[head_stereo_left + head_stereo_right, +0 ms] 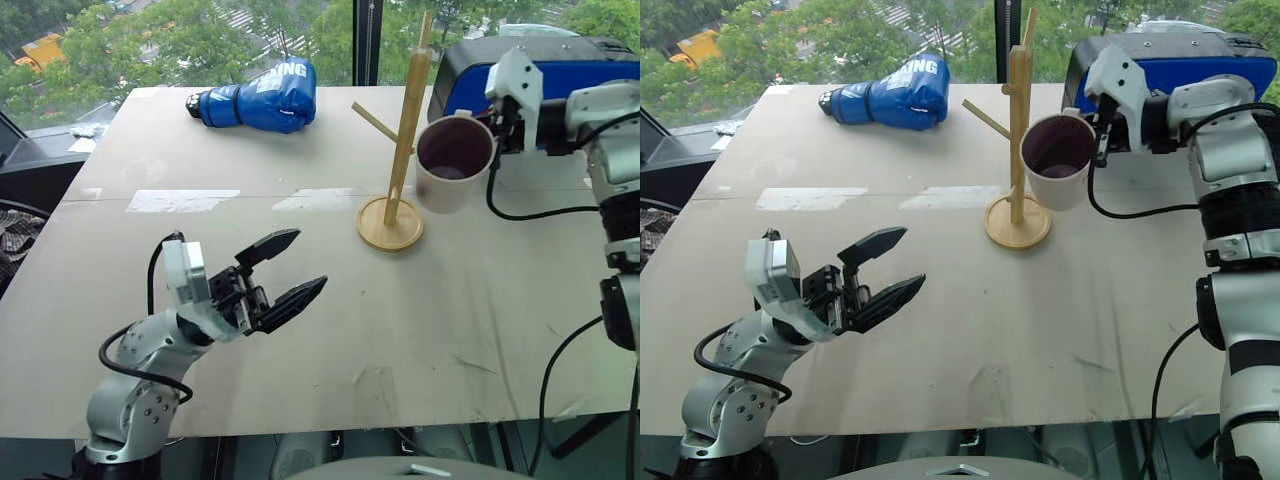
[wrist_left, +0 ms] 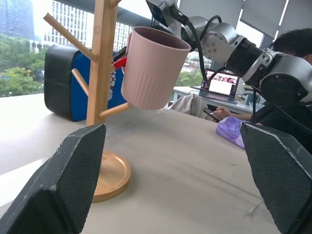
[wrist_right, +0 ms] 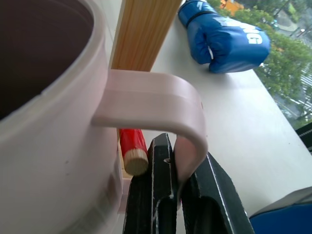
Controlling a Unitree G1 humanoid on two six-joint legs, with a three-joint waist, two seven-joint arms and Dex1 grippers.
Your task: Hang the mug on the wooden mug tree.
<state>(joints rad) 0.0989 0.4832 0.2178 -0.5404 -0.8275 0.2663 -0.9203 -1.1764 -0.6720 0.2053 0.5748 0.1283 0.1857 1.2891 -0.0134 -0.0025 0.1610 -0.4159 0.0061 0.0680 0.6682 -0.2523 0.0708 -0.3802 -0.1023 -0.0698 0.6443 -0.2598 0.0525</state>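
Observation:
My right gripper (image 3: 179, 170) is shut on the handle (image 3: 156, 97) of the pale pink mug (image 1: 455, 160), which hangs in the air with its dark inside facing up. The mug is right beside the pole of the wooden mug tree (image 1: 402, 150), whose round base (image 1: 390, 228) stands on the table. In the right wrist view a red-tipped peg (image 3: 132, 151) shows through the handle's opening, close to the mug's wall. My left gripper (image 1: 311, 258) is open and empty, well above the table's front left, pointing toward the tree.
A blue boxing glove (image 1: 262, 97) lies at the table's far edge. A blue and black case (image 1: 540, 65) stands behind the mug. In the left wrist view a purple soft pack (image 2: 233, 131) lies on the table, and a person (image 2: 292, 48) sits beyond.

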